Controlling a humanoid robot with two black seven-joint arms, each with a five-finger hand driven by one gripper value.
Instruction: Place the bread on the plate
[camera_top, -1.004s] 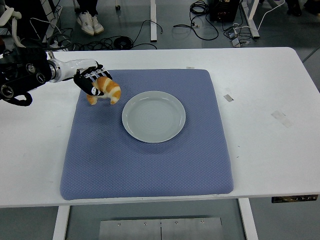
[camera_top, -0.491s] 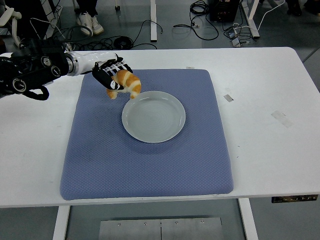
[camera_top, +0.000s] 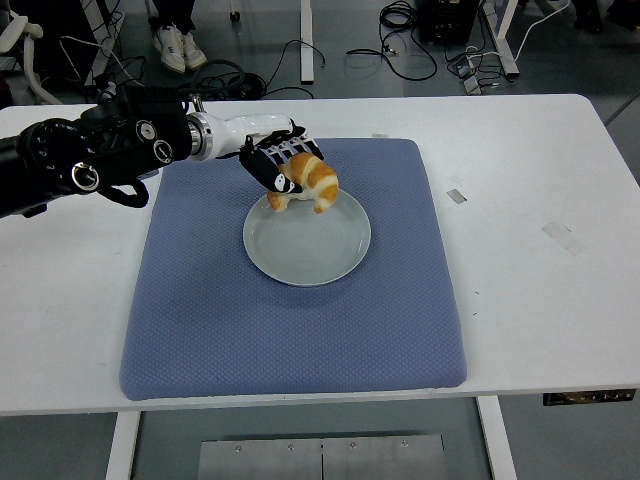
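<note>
My left hand (camera_top: 285, 166) is shut on a golden croissant-shaped bread (camera_top: 310, 185). It holds the bread over the far edge of the pale round plate (camera_top: 307, 243). The plate sits in the middle of a blue mat (camera_top: 300, 320) and holds nothing else. The left arm reaches in from the left edge across the mat's far left corner. The right arm is out of view.
The blue mat lies on the white table (camera_top: 540, 290). Small tape marks (camera_top: 563, 236) are on the table to the right of the mat. Cables and a person's shoes (camera_top: 178, 45) show on the floor beyond the table's far edge.
My left hand has carried the bread to the right, from over the mat's far left part to over the plate's far edge. The arm has stretched further in.
</note>
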